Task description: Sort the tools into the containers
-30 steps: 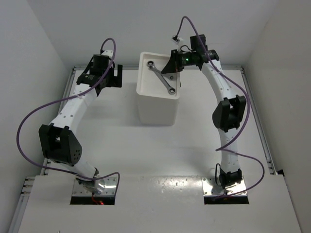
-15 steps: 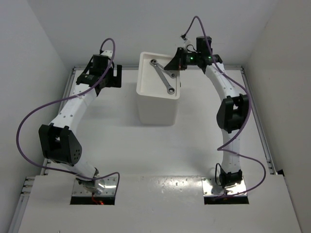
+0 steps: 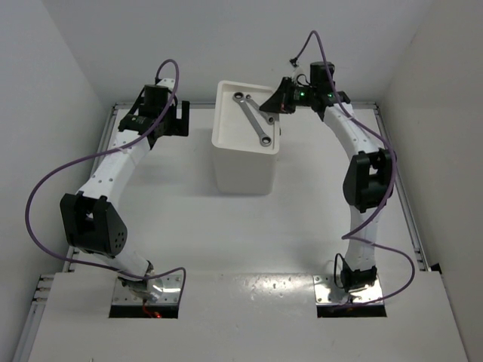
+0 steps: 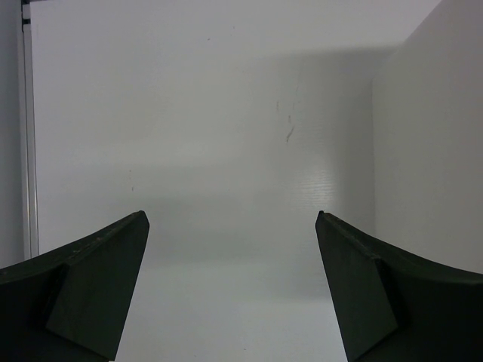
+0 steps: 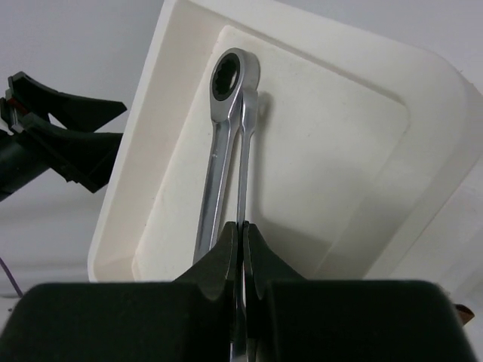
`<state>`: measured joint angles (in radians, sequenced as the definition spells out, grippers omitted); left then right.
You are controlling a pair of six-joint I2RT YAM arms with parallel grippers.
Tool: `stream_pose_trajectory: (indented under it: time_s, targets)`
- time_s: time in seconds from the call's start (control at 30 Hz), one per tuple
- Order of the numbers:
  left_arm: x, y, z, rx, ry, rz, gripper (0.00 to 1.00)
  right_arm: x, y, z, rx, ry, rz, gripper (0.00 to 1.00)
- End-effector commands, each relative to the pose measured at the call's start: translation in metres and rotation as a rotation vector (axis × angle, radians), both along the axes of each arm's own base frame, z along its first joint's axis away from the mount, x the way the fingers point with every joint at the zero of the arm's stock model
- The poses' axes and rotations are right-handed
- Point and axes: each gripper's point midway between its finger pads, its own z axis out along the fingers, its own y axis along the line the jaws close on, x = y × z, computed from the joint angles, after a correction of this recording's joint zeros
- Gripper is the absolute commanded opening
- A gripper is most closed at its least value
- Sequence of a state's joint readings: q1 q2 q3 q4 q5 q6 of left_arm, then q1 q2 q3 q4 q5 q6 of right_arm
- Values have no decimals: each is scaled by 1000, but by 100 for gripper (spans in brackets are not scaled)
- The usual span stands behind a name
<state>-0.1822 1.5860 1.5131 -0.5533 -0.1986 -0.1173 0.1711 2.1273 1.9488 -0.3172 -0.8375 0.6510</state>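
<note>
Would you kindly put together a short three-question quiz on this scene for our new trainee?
1. True or false: the left gripper is shut on a pair of pliers.
2. Multiple choice: where does the ring-ended wrench lie? A) in the top tray; B) on the bare table; C) in a pulled-out drawer.
3. Fill in: the right gripper is shut on the ____.

Key: 1 false, it is open with nothing between its fingers; 2 A; 3 slim wrench, whose shaft runs alongside the ring-ended one.
</note>
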Motion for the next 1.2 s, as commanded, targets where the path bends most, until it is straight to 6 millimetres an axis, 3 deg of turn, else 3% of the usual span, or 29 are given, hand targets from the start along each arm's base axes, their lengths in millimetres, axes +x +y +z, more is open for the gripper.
stream_pose_trajectory:
  time_s: [0.0,0.07,0.2,0.23,0.37,0.47,0.57,0.63,0.77,0.8,0.83,0.9,0.93,1.03,1.07,1.13,1.17]
  targets:
    - [-2,4,2,-16,-3,15,99,3,-6,27,-3,-55,-65,0]
    - [-2,4,2,-16,-3,15,99,3,-6,27,-8,-63,-62,6]
    - [-2,4,2,-16,-3,15,99,-1,-1,29,-13,-78,-38,42]
    - [-2,4,2,-16,-3,15,99,-2,0,29,-9,-78,-29,45]
    - [-2,4,2,-16,-3,15,99,-9,8,33,6,-96,18,46]
    - [-2,4,10,-28,-22,21,99,-13,9,49,22,-138,34,46]
    - [-2,7,10,-37,-23,36,99,-15,6,89,24,-243,11,46]
    - [-3,12,13,-46,-33,52,99,-8,-17,118,-2,-327,-80,49]
    - [1,21,21,-125,-49,76,99,-7,-76,147,-110,-415,-244,60]
    - [1,23,25,-141,-49,67,99,-8,-90,144,-145,-415,-272,62]
    - [4,29,19,-149,-37,74,99,-7,-123,129,-227,-395,-328,64]
    - [5,36,18,-143,-29,94,99,-19,-156,105,-315,-355,-360,68]
    - [5,48,12,-132,-13,128,99,-27,-190,66,-439,-281,-391,69]
    - [7,67,4,-118,14,180,99,-54,-235,22,-596,-216,-395,74]
    - [6,82,-1,-109,29,221,99,-70,-256,-15,-645,-156,-376,75]
    - [4,99,-13,-105,55,249,99,-90,-281,-58,-699,-71,-388,77]
    - [4,104,-23,-104,79,261,99,-97,-286,-70,-711,-48,-377,78]
